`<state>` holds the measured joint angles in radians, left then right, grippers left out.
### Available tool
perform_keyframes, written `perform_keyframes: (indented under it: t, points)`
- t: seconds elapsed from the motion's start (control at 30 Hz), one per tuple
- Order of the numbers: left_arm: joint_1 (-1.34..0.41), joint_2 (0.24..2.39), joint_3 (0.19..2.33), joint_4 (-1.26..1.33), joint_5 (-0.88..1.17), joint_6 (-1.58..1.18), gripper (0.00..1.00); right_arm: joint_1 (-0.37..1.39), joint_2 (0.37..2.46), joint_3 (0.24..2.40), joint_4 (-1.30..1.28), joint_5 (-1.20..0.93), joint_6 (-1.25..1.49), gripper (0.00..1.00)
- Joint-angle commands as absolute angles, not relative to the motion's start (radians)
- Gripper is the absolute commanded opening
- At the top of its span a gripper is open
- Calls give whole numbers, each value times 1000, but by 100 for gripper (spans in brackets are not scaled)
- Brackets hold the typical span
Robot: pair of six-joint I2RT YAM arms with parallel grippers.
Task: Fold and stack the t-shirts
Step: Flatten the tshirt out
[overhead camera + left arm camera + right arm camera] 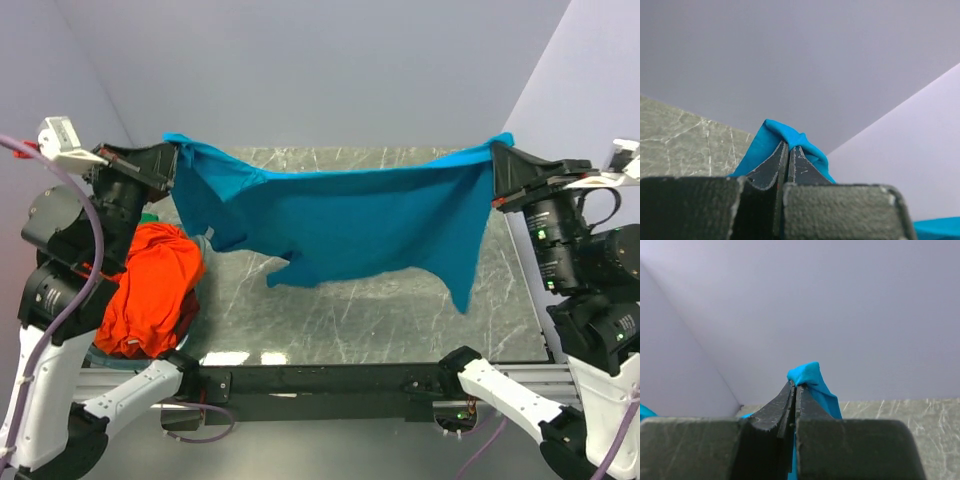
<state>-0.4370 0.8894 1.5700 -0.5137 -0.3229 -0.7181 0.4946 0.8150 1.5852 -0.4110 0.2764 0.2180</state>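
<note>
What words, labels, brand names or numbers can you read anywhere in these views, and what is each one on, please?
No text can be read in any view.
On the teal t-shirt: no print; a small pale tag near its collar is too small to read.
On the orange t-shirt: no print visible.
On the left arm and the right arm: no legible markings.

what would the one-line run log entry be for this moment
left gripper: shut on teal t-shirt, left end | right gripper: shut on right end | teal t-shirt: hangs spread between arms over table | orange t-shirt: crumpled heap, left side
</note>
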Motion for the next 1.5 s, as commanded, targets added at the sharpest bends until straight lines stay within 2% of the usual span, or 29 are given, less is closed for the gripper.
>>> perform_keyframes:
  t: [0.0,0.1,0.13,0.17,0.27,0.37,0.4,0.5,0.6,0.67,0.77,0.87,0.9,0.97,1.0,1.07,1.1,1.13,1.2,1.3,1.4,1.43,1.47]
  points:
    - [-433,968,1589,-474,-293,-703,1,489,892,1617,-448,334,180,0]
    - [-433,1058,1603,-439,-437,-684,1,451,969,1621,-410,413,152,0]
    - [-428,1136,1626,-439,-458,-674,1,413,994,1632,-408,390,164,0]
    - [-419,1182,1656,-452,-457,-667,1,318,1047,1643,-410,277,181,0]
    - [-350,1371,1796,-454,-366,-647,1,209,1147,1646,-324,131,210,0]
    - [-272,1564,2004,-449,-278,-621,1,170,1283,1751,-287,45,176,0]
    - [-243,1613,2148,-468,-228,-605,1,166,1313,1785,-276,3,154,0]
    - [-218,1771,2401,-456,-151,-548,1,153,1426,1984,-268,-28,127,0]
    - [-212,1790,2433,-361,-103,-491,0,135,1515,2124,-336,-40,118,0]
    - [-209,1737,2381,-281,-89,-471,1,120,1543,2218,-380,-90,120,0]
    - [-207,1655,2301,-273,-120,-459,1,117,1494,2180,-397,-156,124,0]
    - [-206,1540,2104,-250,-94,-427,1,115,1378,1958,-359,-201,126,0]
    - [-206,1507,1962,-242,-92,-434,1,115,1344,1824,-348,-204,126,0]
    - [-207,1393,1796,-201,-62,-469,1,115,1263,1699,-344,-196,123,0]
    - [-207,1315,1631,-198,-57,-485,1,115,1237,1580,-350,-190,129,1]
    - [-210,1232,1461,-209,-89,-538,1,117,1177,1478,-379,-184,133,1]
    - [-218,1194,1284,-209,-87,-625,1,115,1157,1383,-396,-169,150,2]
    - [-222,1114,1194,-207,-77,-664,1,117,1134,1329,-423,-166,156,2]
    - [-271,1005,950,-237,-95,-757,1,118,1056,1172,-439,-131,213,3]
    - [-397,915,705,-329,-213,-926,1,118,968,989,-491,-126,326,7]
    - [-483,815,577,-441,-204,-1046,1,118,917,835,-575,-159,337,13]
    - [-497,801,569,-527,-213,-1067,9,118,895,801,-589,-173,339,18]
    - [-514,787,568,-558,-221,-1083,28,118,884,772,-600,-175,345,30]
